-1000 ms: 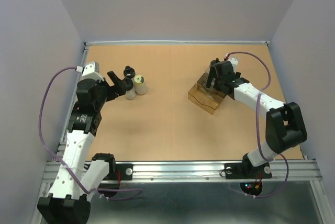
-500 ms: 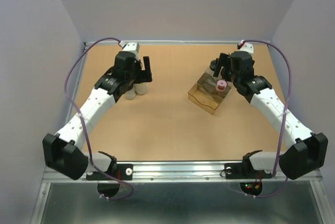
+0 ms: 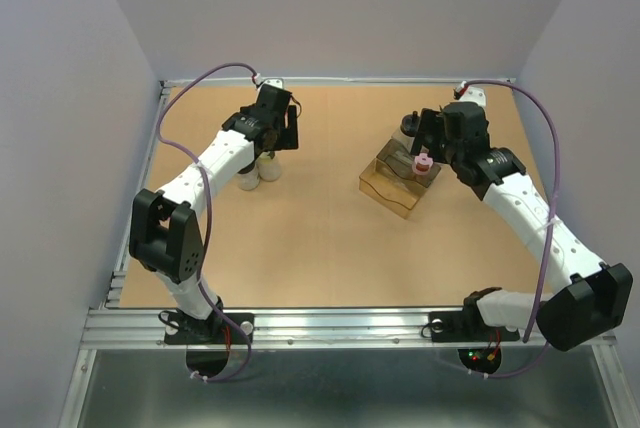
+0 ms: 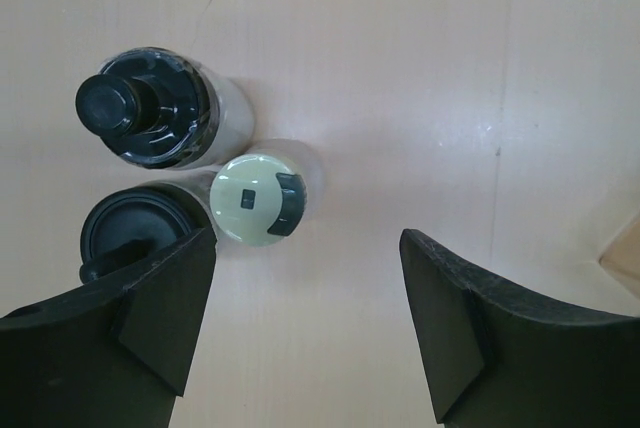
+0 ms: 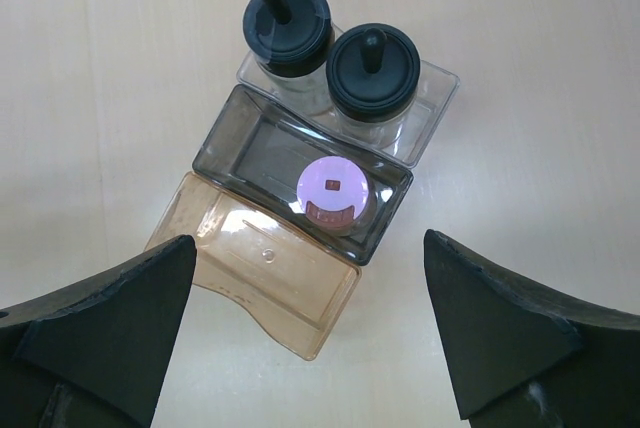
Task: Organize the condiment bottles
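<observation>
While hovering over yellow-green-capped bottle (image 4: 252, 199), holding left end effector (image 4: 305, 288) apart; holding right end effector (image 5: 308, 283) apart above pink-capped bottle (image 5: 333, 192).

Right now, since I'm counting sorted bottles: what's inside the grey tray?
One pink-capped bottle stands at one end of the grey tray; the rest is bare floor. The cap hides the bottle's contents from above.

The left arm (image 3: 215, 160) folds at an elbow on its near left and slants away and to the right, its wrist tipped so that the left gripper (image 4: 300, 318) looks down at a slant, jaws apart with nothing between them. The right arm (image 3: 520, 206) runs in one long diagonal from an elbow at the near right, and the right gripper (image 5: 310, 338) also faces down at a slant, fingers spread wide and empty.
</observation>
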Action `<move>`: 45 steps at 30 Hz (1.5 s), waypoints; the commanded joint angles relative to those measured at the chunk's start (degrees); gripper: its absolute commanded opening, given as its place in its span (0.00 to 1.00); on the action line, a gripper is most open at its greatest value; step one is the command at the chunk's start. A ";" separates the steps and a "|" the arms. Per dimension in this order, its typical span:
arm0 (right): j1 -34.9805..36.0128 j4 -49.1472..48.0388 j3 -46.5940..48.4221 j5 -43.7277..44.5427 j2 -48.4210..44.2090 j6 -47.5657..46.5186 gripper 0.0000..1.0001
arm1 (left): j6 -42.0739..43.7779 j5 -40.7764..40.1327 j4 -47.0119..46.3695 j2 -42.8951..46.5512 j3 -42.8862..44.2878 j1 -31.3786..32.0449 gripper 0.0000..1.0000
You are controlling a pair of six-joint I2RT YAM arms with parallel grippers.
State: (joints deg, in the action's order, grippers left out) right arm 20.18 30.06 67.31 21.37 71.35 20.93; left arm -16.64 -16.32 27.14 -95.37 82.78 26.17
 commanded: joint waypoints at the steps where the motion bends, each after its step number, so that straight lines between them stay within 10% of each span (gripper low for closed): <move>1: -0.15 -0.01 0.37 -0.18 -2.09 -0.80 1.00 | -1.55 -4.16 1.25 -0.68 2.65 0.19 0.85; 34: -0.15 0.00 -0.77 0.34 -2.36 -1.59 1.00 | -1.90 -6.01 -4.98 -8.34 -2.28 -2.27 0.80; 45: -0.15 -0.01 -0.78 0.87 -2.09 -1.59 1.00 | 0.82 0.14 -8.06 -9.92 -2.72 -2.09 0.49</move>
State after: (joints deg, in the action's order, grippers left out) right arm 20.18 30.94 66.70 21.17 70.19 20.25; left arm -17.10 -18.81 20.51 -104.53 80.12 24.21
